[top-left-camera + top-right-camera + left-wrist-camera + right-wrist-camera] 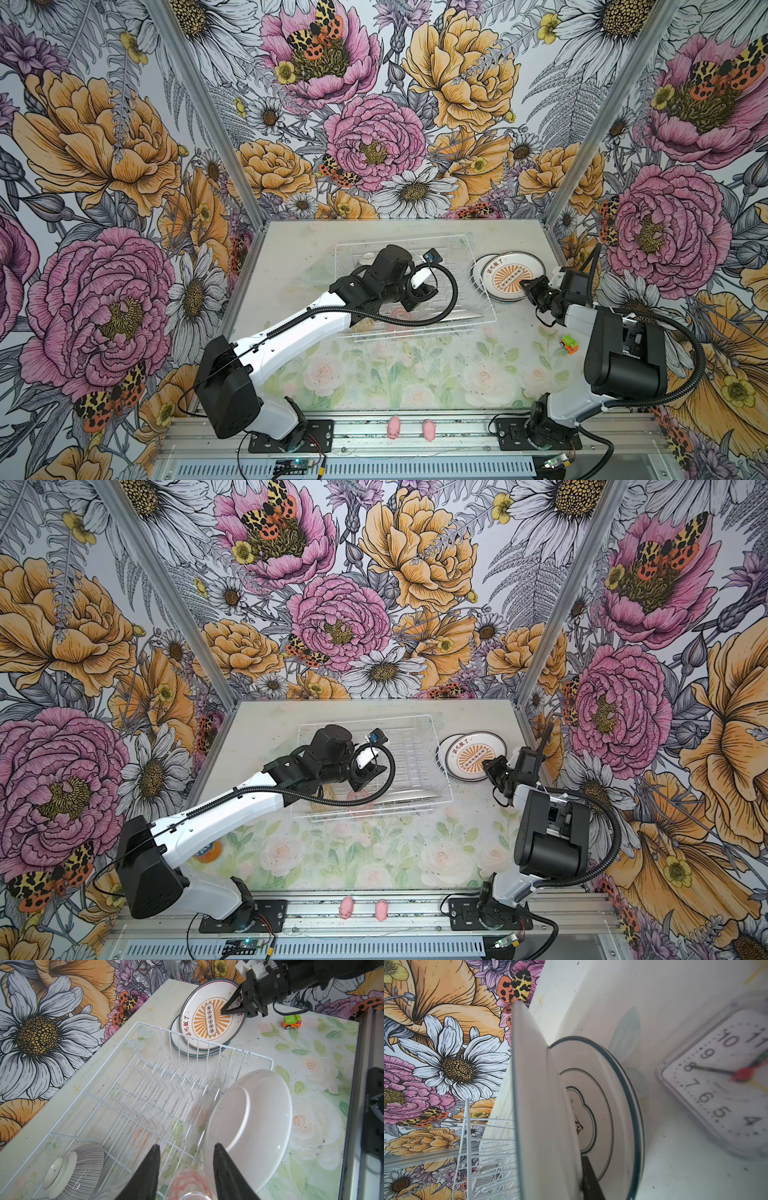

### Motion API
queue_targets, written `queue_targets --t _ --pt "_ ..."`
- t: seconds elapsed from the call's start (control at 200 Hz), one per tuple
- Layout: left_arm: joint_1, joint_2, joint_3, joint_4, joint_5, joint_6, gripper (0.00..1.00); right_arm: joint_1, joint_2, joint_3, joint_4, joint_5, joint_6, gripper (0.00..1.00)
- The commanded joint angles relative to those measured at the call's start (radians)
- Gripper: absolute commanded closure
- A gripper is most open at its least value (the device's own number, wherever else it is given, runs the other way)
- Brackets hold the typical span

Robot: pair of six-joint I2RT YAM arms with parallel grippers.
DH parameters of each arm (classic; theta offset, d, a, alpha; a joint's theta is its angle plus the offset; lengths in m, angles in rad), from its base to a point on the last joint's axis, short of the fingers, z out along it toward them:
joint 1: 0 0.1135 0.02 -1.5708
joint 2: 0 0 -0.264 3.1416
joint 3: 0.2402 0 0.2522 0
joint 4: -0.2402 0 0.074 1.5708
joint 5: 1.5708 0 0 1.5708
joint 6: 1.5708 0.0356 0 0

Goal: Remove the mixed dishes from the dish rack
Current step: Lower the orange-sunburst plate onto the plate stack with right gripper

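Observation:
The white wire dish rack (pixel 419 332) (pixel 93 1088) stands at the back middle of the table. One white plate (pixel 259 1115) stands on edge in its prongs, and a ribbed bowl (pixel 83 1165) lies upside down at the other end. My left gripper (pixel 187 1146) (pixel 409 305) hangs part open well above the rack; a pink tumbler (pixel 187 1182) lies in the rack below its fingers. To the right of the rack, my right gripper (pixel 524 286) (pixel 223 1011) is shut on a tilted sunburst plate (pixel 505 276) (pixel 212 1018), held just over a stack of dark-rimmed plates (pixel 176 1043) (pixel 612 1095).
A small green-orange toy car (pixel 569 345) (pixel 292 1021) sits on the table near the right arm. Two pink pig figures (pixel 392 427) lie on the front rail. In the right wrist view a white clock (pixel 716 1084) lies beside the plate stack. Floral walls enclose the table.

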Motion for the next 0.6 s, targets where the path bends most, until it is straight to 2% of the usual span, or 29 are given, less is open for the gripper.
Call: queue_targets --t 0.0,0.235,0.34,0.596 --pt "-0.007 0.016 0.036 0.0 -0.017 0.014 0.56 0.0 0.019 0.017 0.068 -0.05 0.003 0.95" --pt "-0.01 0.018 0.037 -0.002 -0.016 0.02 0.57 0.001 0.038 0.062 -0.047 -0.045 -0.056 0.82" --pt "-0.01 0.019 0.033 -0.002 -0.016 0.022 0.57 0.001 0.041 0.078 -0.088 -0.037 -0.08 0.81" --pt "-0.01 0.016 0.027 0.0 -0.022 0.029 0.56 0.008 0.026 0.112 -0.209 0.007 -0.153 0.62"
